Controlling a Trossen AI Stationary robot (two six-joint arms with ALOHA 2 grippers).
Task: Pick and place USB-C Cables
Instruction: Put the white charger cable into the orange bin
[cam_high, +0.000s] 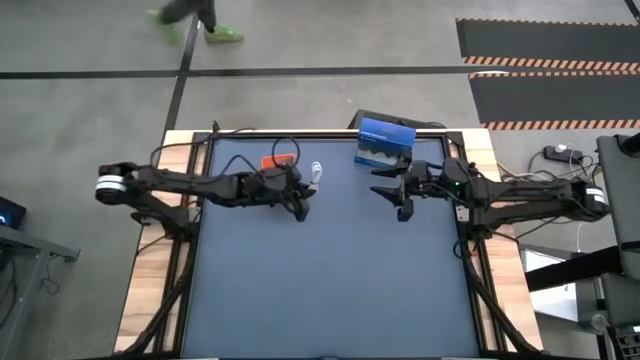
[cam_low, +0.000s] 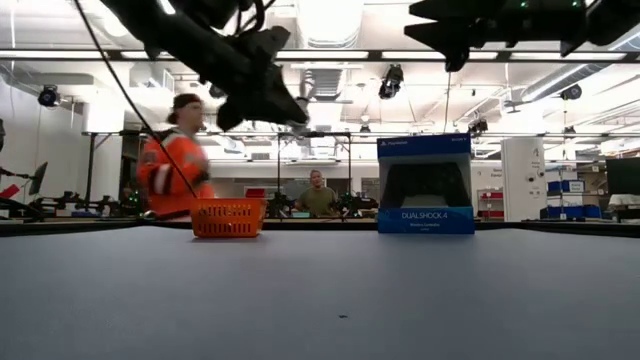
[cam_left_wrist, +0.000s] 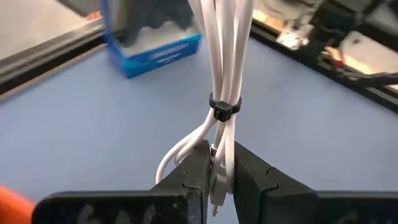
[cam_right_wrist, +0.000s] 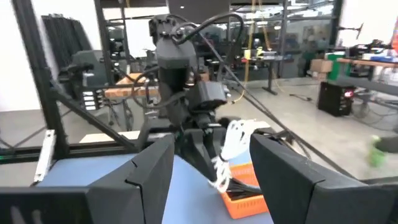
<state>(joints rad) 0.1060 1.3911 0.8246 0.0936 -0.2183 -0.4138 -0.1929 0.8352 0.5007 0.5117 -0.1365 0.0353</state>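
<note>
My left gripper (cam_high: 306, 190) is shut on the white USB-C cable (cam_high: 316, 172), a folded bundle bound by a black tie (cam_left_wrist: 224, 109). It holds the cable above the table's far middle, next to the orange basket (cam_high: 277, 162). The right wrist view shows the cable (cam_right_wrist: 234, 140) above the basket (cam_right_wrist: 247, 194). My right gripper (cam_high: 398, 196) is open and empty, in the air in front of the blue box (cam_high: 385, 143). The teal-green, red and black cables do not show. My left gripper (cam_left_wrist: 217, 158) pinches the white cable bundle between its two fingers, at the looped end (cam_left_wrist: 219, 144) just short of the black tie. Several strands lie in the pinch. The rest of the bundle sticks out ahead of the fingers, lifted clear of the table.
The blue box (cam_low: 425, 186) stands upright at the table's far edge, right of the basket (cam_low: 228, 217). The dark table top (cam_high: 330, 290) spreads toward the near edge. A person in an orange jacket (cam_low: 178, 165) moves in the room beyond the table.
</note>
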